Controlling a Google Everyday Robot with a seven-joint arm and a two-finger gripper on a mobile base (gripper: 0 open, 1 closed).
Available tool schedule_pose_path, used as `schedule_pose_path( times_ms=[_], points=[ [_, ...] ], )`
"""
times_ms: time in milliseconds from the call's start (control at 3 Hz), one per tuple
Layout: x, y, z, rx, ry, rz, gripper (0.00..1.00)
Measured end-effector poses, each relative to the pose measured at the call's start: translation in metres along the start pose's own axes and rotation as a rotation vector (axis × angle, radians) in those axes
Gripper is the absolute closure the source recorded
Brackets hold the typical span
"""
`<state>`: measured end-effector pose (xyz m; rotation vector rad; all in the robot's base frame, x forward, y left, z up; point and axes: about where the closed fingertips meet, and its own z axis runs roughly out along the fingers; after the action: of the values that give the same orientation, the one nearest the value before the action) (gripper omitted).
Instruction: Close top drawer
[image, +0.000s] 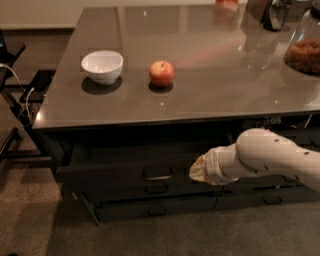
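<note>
Dim room, brown carpet (40, 225), and a dark glossy table (215, 100) with a drawer stack under its near edge.

1. My tool (197, 170). Its pale tip is set against the front panel of the top drawer, just right of the handle. It is mostly closed.

2. Top drawer (110, 175). Wide, shallow and dark grey, it sits directly under the table edge, uppermost in the stack. It stands out only a little, with a dark strip of its inside showing above the panel.
   - Handling, as I judge it: a stiff flat panel on slides, probably light, and nothing fragile.
   - No grasp needed. A flat push on the panel near the small metal loop handle (158, 173) should keep it running straight.

3. My arm (272, 155). White and thick, it enters from the right edge below table height. The forearm runs leftward, roughly level, with the wrist in line and aimed at the panel.

4. Lower drawers (150, 207). Slimmer and dark, they sit beneath the top drawer and are no concern of mine.

5. On the table, well apart from my tool:
   - white bowl (102, 66)
   - red apple (161, 73)
   - glass jar (305, 50) at the far right
</note>
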<state>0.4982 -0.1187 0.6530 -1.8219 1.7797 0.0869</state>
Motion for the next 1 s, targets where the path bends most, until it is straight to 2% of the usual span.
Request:
schedule_pose_path(
  times_ms=[1000],
  points=[
    [0.0, 0.0, 0.0, 0.0, 0.0, 0.0, 0.1]
  ],
)
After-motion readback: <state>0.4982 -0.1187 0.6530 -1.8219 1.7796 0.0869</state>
